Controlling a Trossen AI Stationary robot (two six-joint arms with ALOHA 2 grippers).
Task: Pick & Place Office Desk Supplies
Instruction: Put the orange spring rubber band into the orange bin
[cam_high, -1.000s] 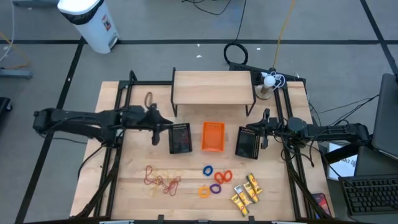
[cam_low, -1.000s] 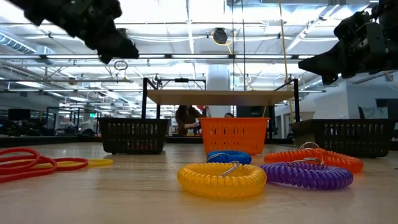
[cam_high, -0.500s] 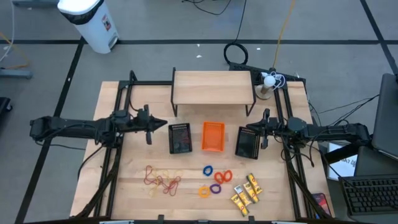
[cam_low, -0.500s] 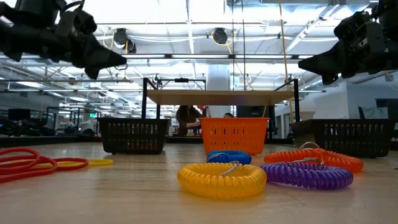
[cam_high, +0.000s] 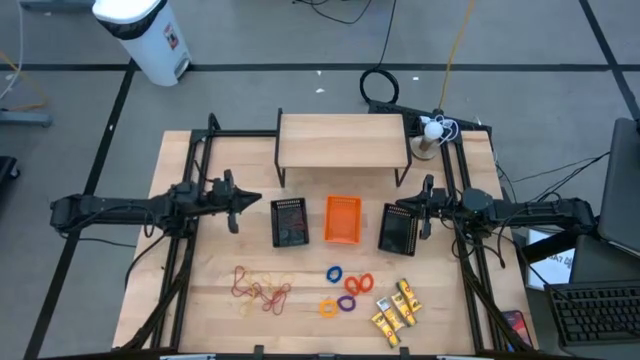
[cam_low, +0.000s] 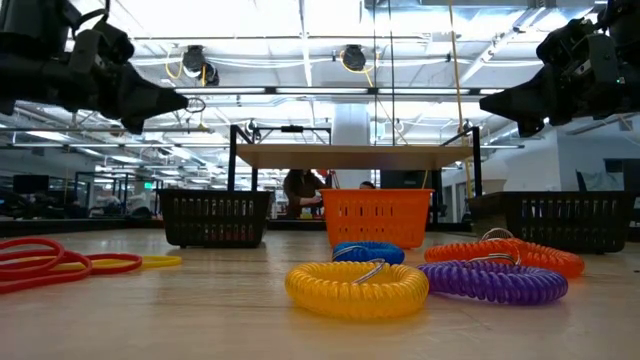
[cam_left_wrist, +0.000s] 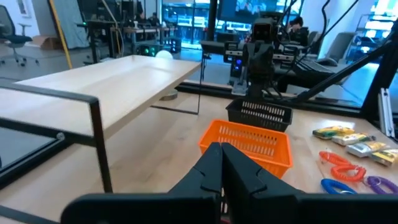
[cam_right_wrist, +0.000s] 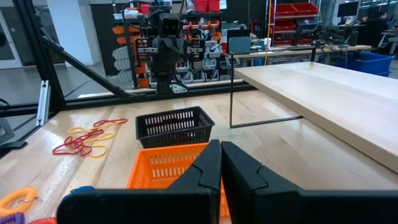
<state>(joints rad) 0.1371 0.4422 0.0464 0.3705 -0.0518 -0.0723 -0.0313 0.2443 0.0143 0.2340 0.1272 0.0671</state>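
Hovering with jaws clenched empty, both grippers, left gripper (cam_high: 250, 200) and right gripper (cam_high: 420, 212), should open before descending on the rubber bands (cam_high: 262, 290).

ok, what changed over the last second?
The left gripper pulled back from over the left black tray toward the table's left side, and its fingers closed empty. The right gripper, the rubber bands, coil rings and yellow pieces stayed put.
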